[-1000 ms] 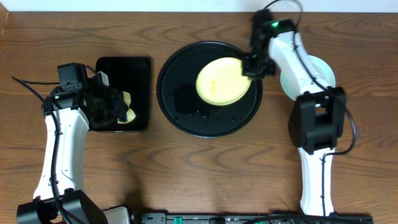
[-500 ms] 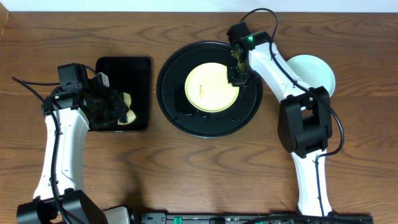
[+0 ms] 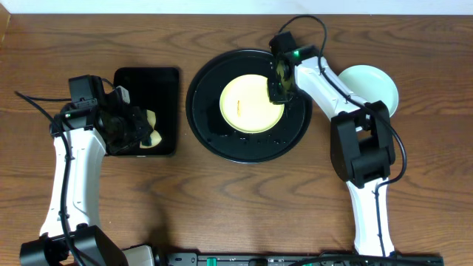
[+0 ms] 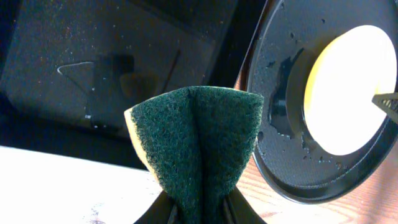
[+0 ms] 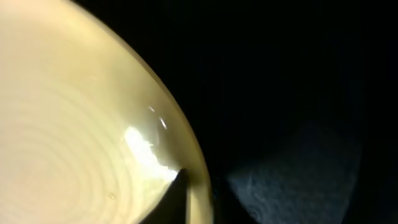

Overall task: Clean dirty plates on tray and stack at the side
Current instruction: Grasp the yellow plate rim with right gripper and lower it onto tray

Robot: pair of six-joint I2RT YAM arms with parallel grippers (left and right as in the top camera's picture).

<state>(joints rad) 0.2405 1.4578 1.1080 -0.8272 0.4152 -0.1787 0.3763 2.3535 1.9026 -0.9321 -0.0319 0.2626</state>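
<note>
A pale yellow dirty plate (image 3: pixel 250 107) with a small orange smear sits in the middle of the round black tray (image 3: pixel 290 138). My right gripper (image 3: pixel 275 91) is at the plate's right rim. In the right wrist view its jaws (image 5: pixel 198 196) are slightly open around the yellow plate (image 5: pixel 74 124) rim, closing, over the tray (image 5: pixel 298 93). A mint-green plate (image 3: pixel 375 85) lies on the table to the right of the tray. My left gripper (image 3: pixel 142 130) hovers over the rectangular black tray (image 3: pixel 157 85), shut on a folded green-and-yellow sponge (image 4: pixel 199 140).
Water droplets speckle the round tray's floor (image 4: pixel 280 155) around the yellow plate (image 4: pixel 348 93). The rectangular tray (image 4: pixel 93 62) lies left of the round one with a strip of wood between them. Both arm bases stand at the table's near edge.
A second ago the right gripper held the yellow plate tilted at the tray's right side. Plate and gripper have since moved left, and the plate now sits at the tray's middle. The left arm is still.
</note>
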